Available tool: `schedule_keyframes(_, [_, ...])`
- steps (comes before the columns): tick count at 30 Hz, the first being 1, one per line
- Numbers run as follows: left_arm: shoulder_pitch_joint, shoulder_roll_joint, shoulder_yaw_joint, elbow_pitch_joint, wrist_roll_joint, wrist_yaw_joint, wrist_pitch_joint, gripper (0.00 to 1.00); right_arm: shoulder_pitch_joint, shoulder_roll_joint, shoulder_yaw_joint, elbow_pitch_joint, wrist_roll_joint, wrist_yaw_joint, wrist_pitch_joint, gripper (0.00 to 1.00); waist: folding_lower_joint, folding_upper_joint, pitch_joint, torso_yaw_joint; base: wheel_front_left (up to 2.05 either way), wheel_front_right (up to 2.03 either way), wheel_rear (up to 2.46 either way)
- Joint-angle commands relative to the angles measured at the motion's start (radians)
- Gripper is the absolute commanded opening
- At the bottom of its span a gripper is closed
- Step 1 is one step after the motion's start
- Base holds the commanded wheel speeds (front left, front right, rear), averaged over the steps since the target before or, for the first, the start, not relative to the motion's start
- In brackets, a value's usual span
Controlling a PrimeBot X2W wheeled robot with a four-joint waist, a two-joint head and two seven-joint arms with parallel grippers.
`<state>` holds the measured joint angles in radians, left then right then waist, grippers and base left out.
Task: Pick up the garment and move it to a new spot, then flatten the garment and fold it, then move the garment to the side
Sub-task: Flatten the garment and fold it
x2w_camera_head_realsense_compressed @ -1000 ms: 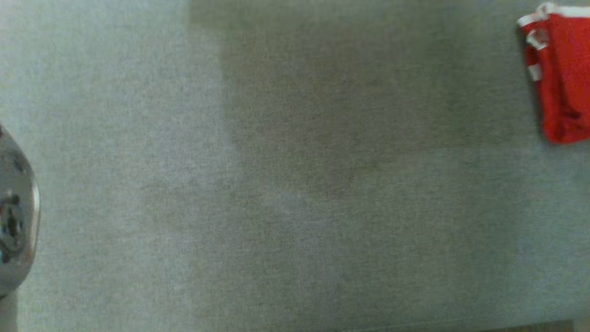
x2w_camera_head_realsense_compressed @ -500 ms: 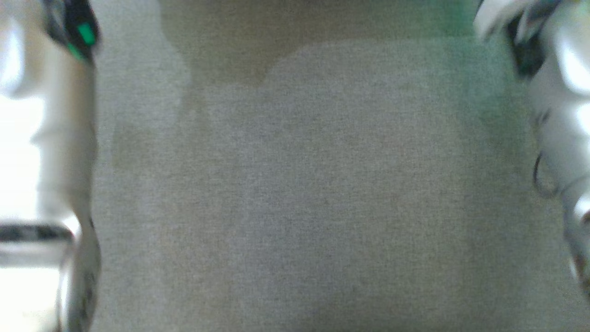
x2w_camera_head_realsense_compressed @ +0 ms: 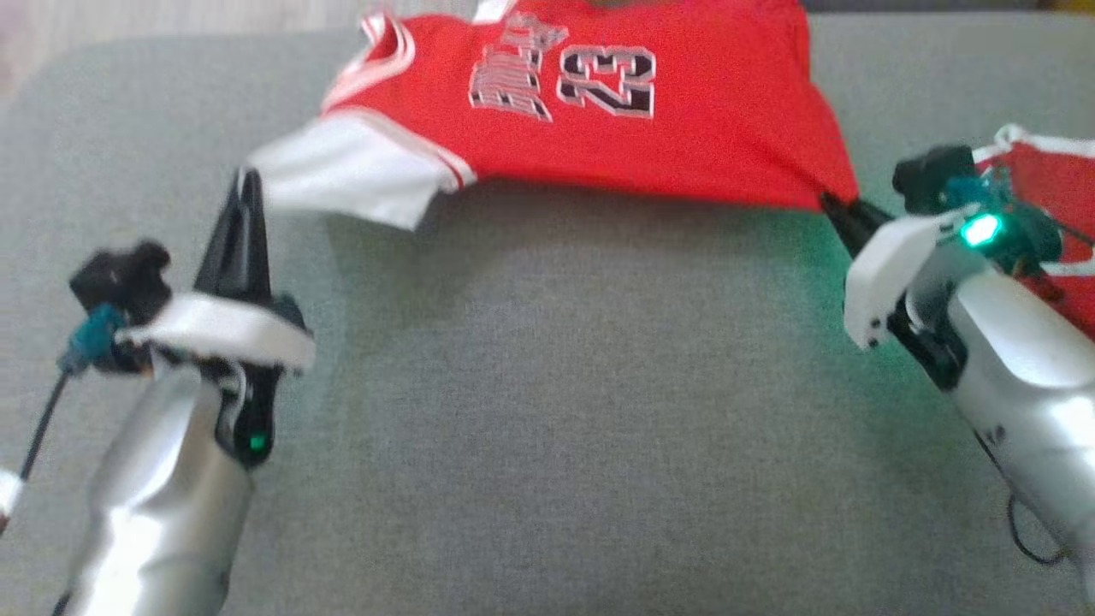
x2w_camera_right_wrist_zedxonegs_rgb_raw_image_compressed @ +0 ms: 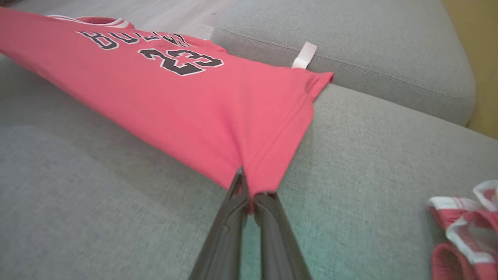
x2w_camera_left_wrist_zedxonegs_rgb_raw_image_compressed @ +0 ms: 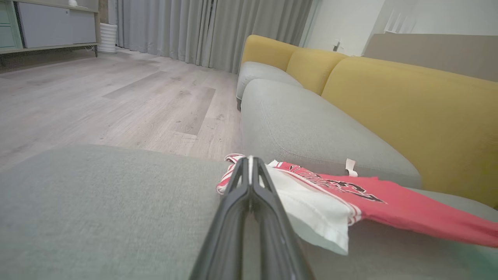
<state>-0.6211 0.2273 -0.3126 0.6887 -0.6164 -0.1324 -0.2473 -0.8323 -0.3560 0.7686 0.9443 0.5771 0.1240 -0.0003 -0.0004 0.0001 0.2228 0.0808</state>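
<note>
The garment (x2w_camera_head_realsense_compressed: 650, 145) is a red jersey with white sleeves and the number 23. It is stretched across the far part of a grey sofa seat (x2w_camera_head_realsense_compressed: 556, 411), its near edge lifted off the cushion. My right gripper (x2w_camera_head_realsense_compressed: 830, 203) is shut on its red hem corner, which the right wrist view shows pinched between the fingers (x2w_camera_right_wrist_zedxonegs_rgb_raw_image_compressed: 249, 186). My left gripper (x2w_camera_head_realsense_compressed: 248, 180) is shut at the tip of the white sleeve (x2w_camera_head_realsense_compressed: 351, 175). In the left wrist view the closed fingers (x2w_camera_left_wrist_zedxonegs_rgb_raw_image_compressed: 249, 159) meet the sleeve's edge, with the garment (x2w_camera_left_wrist_zedxonegs_rgb_raw_image_compressed: 389, 210) trailing off to the right.
Another red and white piece of clothing (x2w_camera_head_realsense_compressed: 1056, 188) lies bunched beside my right arm, also in the right wrist view (x2w_camera_right_wrist_zedxonegs_rgb_raw_image_compressed: 463, 233). Yellow backrests (x2w_camera_left_wrist_zedxonegs_rgb_raw_image_compressed: 408, 101) rise behind the seat. Wooden floor (x2w_camera_left_wrist_zedxonegs_rgb_raw_image_compressed: 97, 97) lies past the cushion's edge. A white tag (x2w_camera_right_wrist_zedxonegs_rgb_raw_image_compressed: 304, 55) sticks from the jersey's far edge.
The head camera has swung: earlier it showed blurred bare cushion and arm parts; now it shows the jersey stretched between both grippers.
</note>
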Motion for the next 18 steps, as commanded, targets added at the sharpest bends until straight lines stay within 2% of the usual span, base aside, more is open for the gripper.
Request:
schedule_keyframes(1, [-0.004, 0.061, 0.026, -0.048, -0.009, 0.002, 0.001, 0.00, 0.014, -0.039, 0.024, -0.045, 0.035, 0.007, 0.008, 0.00, 0.0004, -0.0001, -0.053, 0.006, 0.00, 0.00, 0.00])
schedule_keyframes(9, [0.196, 0.111, 0.003, -0.193, -0.028, 0.016, 0.053, 0.00, 0.093, -0.144, 0.153, -0.172, 0.176, 0.007, 0.054, 0.00, 0.0004, -0.0001, -0.152, 0.002, 0.00, 0.00, 0.00])
schedule_keyframes(15, [0.355, 0.150, -0.003, -0.367, -0.038, 0.061, 0.111, 0.00, 0.150, -0.201, 0.256, -0.246, 0.248, 0.007, 0.094, 0.00, 0.0004, -0.0001, -0.232, 0.002, 0.00, 0.00, 0.00])
schedule_keyframes(18, [0.480, 0.177, -0.007, -0.511, -0.046, 0.103, 0.154, 0.00, 0.191, -0.241, 0.312, -0.326, 0.344, 0.007, 0.164, 0.00, 0.0004, -0.0001, -0.265, -0.004, 0.00, 0.00, 0.00])
